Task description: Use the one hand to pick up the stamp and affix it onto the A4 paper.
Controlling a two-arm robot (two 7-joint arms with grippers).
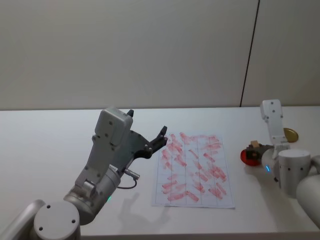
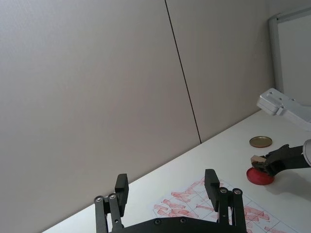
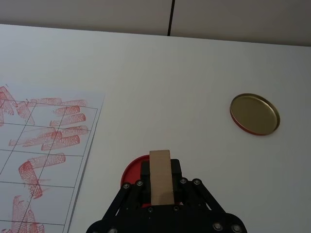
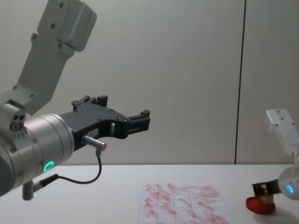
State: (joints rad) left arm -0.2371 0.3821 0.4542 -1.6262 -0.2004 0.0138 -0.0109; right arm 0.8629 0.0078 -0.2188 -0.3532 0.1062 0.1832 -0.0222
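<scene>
My right gripper [image 3: 161, 171] is shut on the stamp [image 3: 161, 177], a small tan wooden block, at the table's right side. The block is held over the round red ink pad [image 3: 131, 170]; in the chest view the stamp [image 4: 267, 199] sits low against the ink pad [image 4: 258, 206], and I cannot tell whether they touch. The A4 paper [image 1: 192, 170], a white gridded sheet covered in red prints, lies flat at the table's middle, left of the pad. My left gripper [image 1: 160, 137] hangs open and empty in the air above the paper's left edge.
A round brass-coloured disc [image 1: 290, 134] lies on the table behind and to the right of the ink pad. The white table [image 1: 50, 150] runs back to a plain grey wall. The large left arm [image 4: 42, 154] takes up the front left.
</scene>
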